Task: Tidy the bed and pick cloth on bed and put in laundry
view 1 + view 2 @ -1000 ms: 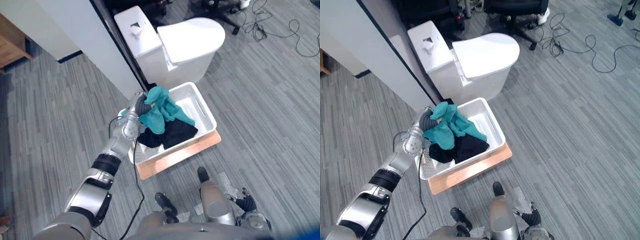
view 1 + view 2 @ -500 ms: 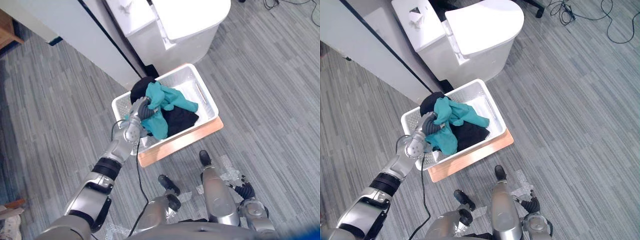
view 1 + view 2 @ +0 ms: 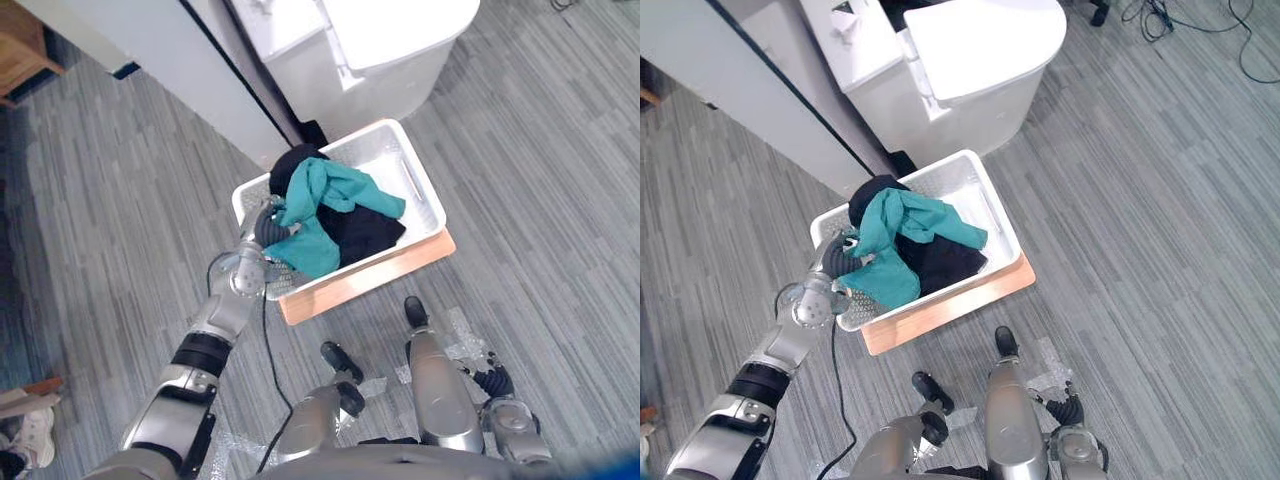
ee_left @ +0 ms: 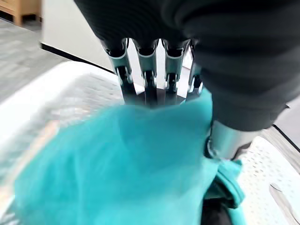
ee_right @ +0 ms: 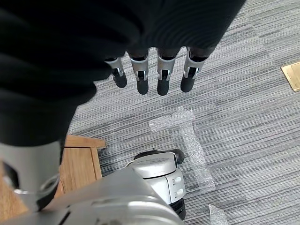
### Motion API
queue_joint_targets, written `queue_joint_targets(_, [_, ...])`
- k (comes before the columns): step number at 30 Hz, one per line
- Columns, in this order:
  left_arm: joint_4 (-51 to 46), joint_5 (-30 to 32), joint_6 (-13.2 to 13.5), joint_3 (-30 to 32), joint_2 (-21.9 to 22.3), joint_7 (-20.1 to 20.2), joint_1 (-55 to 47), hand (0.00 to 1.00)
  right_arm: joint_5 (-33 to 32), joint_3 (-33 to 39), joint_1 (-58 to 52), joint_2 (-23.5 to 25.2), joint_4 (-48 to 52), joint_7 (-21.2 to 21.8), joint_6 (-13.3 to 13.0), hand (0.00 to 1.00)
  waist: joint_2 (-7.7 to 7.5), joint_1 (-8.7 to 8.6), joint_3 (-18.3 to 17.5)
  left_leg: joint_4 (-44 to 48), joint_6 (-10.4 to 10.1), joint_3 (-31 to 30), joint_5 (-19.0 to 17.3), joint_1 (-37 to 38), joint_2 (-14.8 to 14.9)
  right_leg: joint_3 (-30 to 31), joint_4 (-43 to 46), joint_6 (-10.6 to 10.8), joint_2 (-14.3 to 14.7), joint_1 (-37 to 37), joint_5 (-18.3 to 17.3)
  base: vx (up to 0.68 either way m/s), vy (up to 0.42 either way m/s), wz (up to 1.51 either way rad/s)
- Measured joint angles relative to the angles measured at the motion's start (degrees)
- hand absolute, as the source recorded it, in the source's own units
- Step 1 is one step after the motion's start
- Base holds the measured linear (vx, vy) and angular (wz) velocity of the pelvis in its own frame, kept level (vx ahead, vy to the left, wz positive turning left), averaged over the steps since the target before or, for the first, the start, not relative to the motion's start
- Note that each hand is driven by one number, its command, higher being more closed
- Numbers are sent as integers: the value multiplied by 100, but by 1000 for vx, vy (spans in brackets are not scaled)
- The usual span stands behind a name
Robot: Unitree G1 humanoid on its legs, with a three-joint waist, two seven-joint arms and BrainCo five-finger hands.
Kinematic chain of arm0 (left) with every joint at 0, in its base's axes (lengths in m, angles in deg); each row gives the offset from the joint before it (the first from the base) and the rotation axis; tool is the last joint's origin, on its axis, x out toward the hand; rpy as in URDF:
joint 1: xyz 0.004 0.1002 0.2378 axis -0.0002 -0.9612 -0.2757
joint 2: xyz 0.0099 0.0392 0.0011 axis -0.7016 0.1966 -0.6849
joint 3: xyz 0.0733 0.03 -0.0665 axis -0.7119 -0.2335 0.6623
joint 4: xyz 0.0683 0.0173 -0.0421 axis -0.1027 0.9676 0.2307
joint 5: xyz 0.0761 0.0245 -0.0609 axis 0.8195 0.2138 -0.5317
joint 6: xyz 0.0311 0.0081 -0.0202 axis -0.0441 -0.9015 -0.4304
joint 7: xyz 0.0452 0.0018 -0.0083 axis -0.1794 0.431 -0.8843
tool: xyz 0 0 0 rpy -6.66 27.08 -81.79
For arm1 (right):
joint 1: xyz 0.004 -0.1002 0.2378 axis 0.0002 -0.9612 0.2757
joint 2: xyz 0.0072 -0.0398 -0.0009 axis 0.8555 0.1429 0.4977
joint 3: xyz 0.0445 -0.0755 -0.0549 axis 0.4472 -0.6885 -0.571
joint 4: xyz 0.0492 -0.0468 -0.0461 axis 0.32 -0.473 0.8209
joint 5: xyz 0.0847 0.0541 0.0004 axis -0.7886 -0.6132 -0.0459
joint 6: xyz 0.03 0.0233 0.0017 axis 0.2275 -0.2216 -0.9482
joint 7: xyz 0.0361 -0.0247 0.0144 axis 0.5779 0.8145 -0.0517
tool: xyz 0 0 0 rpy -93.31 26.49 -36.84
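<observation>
**Teal cloth at the laundry basket**

Grey striped carpet covers the room, with a white ceramic toilet at the far side and a white wall panel with a dark edge to its left. Just near of the toilet, a white perforated plastic laundry basket rests on a flat wooden board that shows along its near edge.

A crumpled teal cloth lies in the left half of the basket, on top of a heap of black cloth that shows at the far left corner and to the right. Part of the teal cloth reaches the basket's left rim.

The left hand is at that left rim, sunk into the teal cloth; its fingers are opening to let go of the cloth.

The right hand hangs low on the near right above the carpet, its fingers straight and loose, with nothing in it.
</observation>
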Motion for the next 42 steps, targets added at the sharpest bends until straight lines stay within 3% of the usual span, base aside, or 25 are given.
queue_joint_targets(15, [73, -156, 47, 123, -5, 6, -263, 0, -32, 44, -80, -9, -257, 4, 51, 0, -35, 181, -161, -83, 8, -22, -6, 290, 28, -112, -362, 23, 11, 458, 158, 0, 1, 1])
queue_joint_targets(20, [1080, -206, -27, 613, 22, -68, 164, 0, -27, -70, -203, 58, -328, 66, 41, 0, -228, 129, -448, -90, 33, -15, -22, 451, 91, -141, -444, 13, 68, 662, 164, 13, -2, -2])
queue_joint_targets(24, [1123, -237, -94, 747, 24, -161, 178, 0, -23, -162, -261, 57, -404, 102, 8, 0, -327, 180, -588, -93, 23, -58, -28, 598, 129, -222, -587, -13, 84, 900, 190, 8, -5, 6])
queue_joint_targets(30, [1283, -923, -71, 1695, 23, -540, -16, 0, -25, -159, -403, 48, -560, 193, -26, 0, -355, 287, -912, -94, 23, -332, -28, 664, 187, -476, -820, -24, 75, 1223, 222, 16, -5, 21])
queue_joint_targets(33, [1540, -1405, -70, 2174, 22, -753, -208, 0, -25, -160, -441, 43, -663, 282, -24, 0, -409, 438, -1024, -95, 8, -377, -38, 723, 215, -529, -933, -40, 98, 1360, 233, 12, -13, 11])
queue_joint_targets(42, [2646, -2920, 48, 3390, 326, -934, -1080, 0, -24, -126, -417, 71, -907, 418, -20, 0, -598, 611, -1289, -170, 9, -745, -38, 720, 209, -805, -1380, -30, 82, 1707, 348, 30, 5, 17])
